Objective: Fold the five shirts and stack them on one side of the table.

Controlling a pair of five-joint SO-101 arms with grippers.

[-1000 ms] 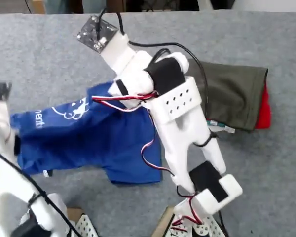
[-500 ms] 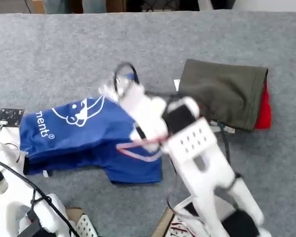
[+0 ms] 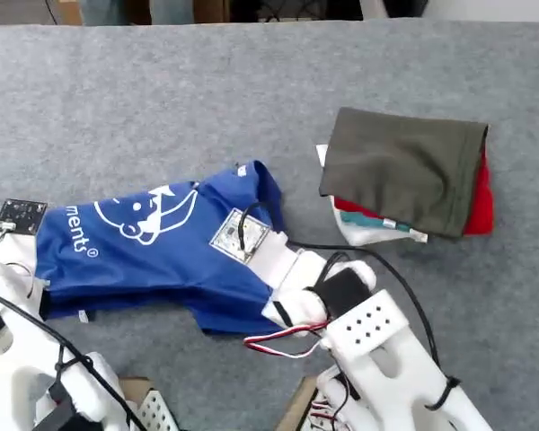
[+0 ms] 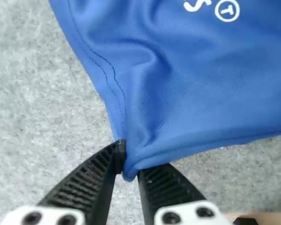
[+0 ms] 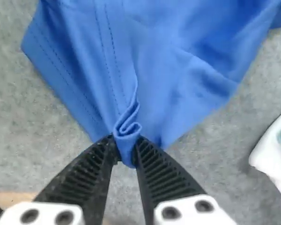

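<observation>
A blue shirt [image 3: 153, 247] with a white print lies partly folded on the grey table, left of centre. My left gripper [image 4: 125, 168] is shut on a bunched corner of the blue shirt [image 4: 187, 84], at the shirt's left end in the high view. My right gripper [image 5: 126, 152] is shut on a pinched fold of the blue shirt [image 5: 145, 56], and its arm [image 3: 341, 314] lies over the shirt's near right part. A stack of folded shirts [image 3: 404, 171], olive on top with red, white and teal beneath, sits at the right.
The grey cloth-covered table [image 3: 117, 99] has open room at the far left and along the back. The left arm's white body [image 3: 18, 359] stands at the near left corner. Cardboard and a white base [image 3: 153, 409] show at the near edge.
The right arm swung back from the far side toward the near edge, pulling the shirt's far part over itself. The shirt now lies narrower, with the print on top.
</observation>
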